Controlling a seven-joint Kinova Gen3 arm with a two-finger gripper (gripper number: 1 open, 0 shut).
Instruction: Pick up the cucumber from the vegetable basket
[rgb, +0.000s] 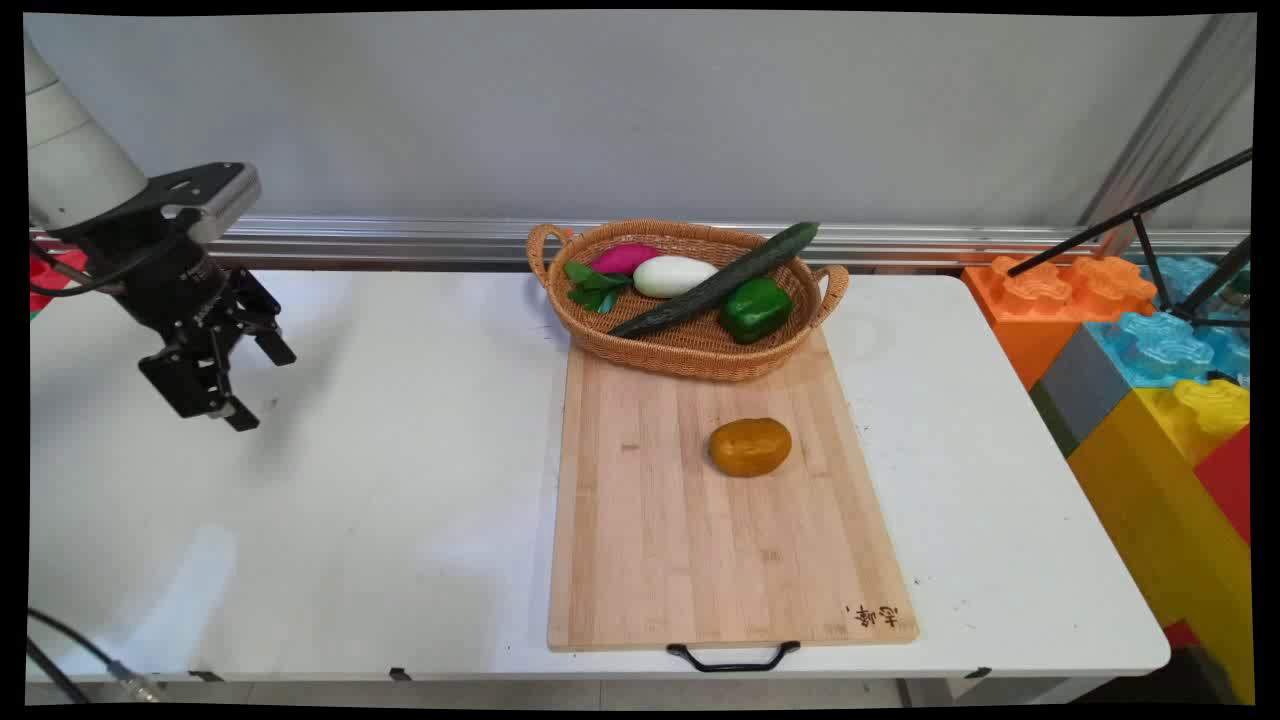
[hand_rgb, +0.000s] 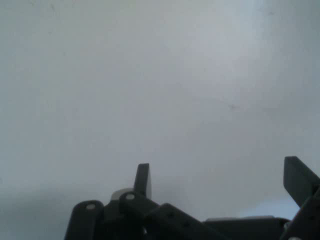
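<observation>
1. A wicker basket (rgb: 690, 345) is parked at the far end of a wooden cutting board (rgb: 720, 540), loaded with a cucumber (rgb: 715, 282), green pepper (rgb: 755, 308), white eggplant (rgb: 673, 276), a pink vegetable (rgb: 622, 258) and some leafy greens (rgb: 592, 286).
2. Plenty of bare white table (rgb: 400, 480) is left between board and arm.
3. A brownish potato (rgb: 750, 446) is sat mid-board, smooth and oval.
4. The gripper (rgb: 245, 385) is held wide open over the table's far left, nothing gripped.

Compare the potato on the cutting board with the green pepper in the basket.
The potato is brownish yellow; the green pepper is glossy green. The potato lies alone on the bare cutting board; the green pepper sits in the wicker basket, beside a cucumber. Both are similar in size, far from the end effector.
</observation>
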